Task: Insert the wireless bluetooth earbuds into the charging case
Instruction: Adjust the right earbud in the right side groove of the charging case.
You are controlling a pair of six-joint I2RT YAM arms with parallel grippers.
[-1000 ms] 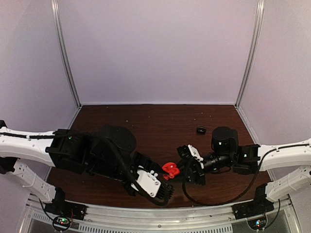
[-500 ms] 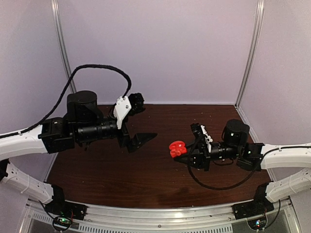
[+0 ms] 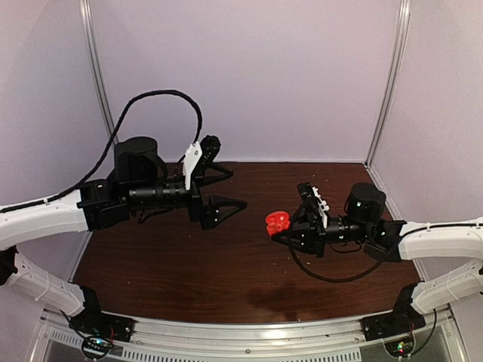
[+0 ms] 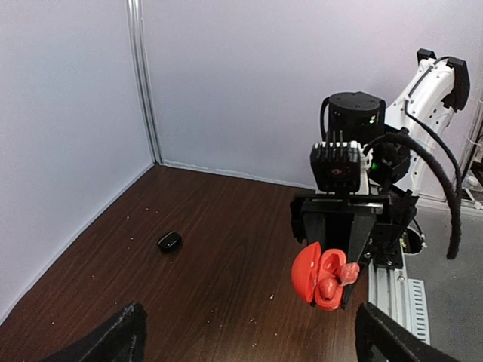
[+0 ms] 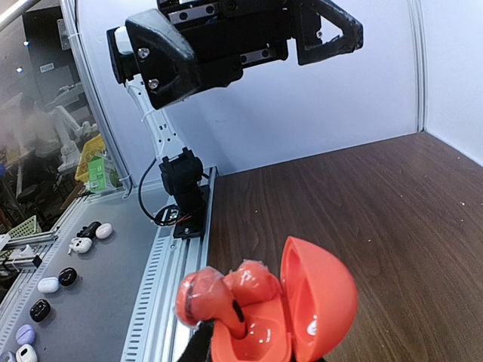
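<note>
The red charging case (image 3: pixel 277 222) hangs above the table with its lid open and my right gripper (image 3: pixel 293 231) shut on it. In the right wrist view the charging case (image 5: pixel 302 309) holds one red earbud (image 5: pixel 253 283) in a pocket, and a second red piece (image 5: pixel 202 298) pokes out over the rim. The left wrist view shows the same charging case (image 4: pixel 317 273) in front of it. My left gripper (image 3: pixel 238 190) is raised at the left, open and empty, well apart from the case. A small black object the size of an earbud case lies on the table.
The brown table (image 3: pixel 226 264) is walled by white panels on three sides. An aluminium rail (image 5: pixel 177 264) runs along the near edge, with an arm base (image 5: pixel 183 188) on it. Beyond it, a grey bench (image 5: pixel 98 302) carries several loose earbud cases.
My left gripper was low beside the case near the front. It opened, then swung up and back to the left. My right gripper carried the case slightly up and back.
</note>
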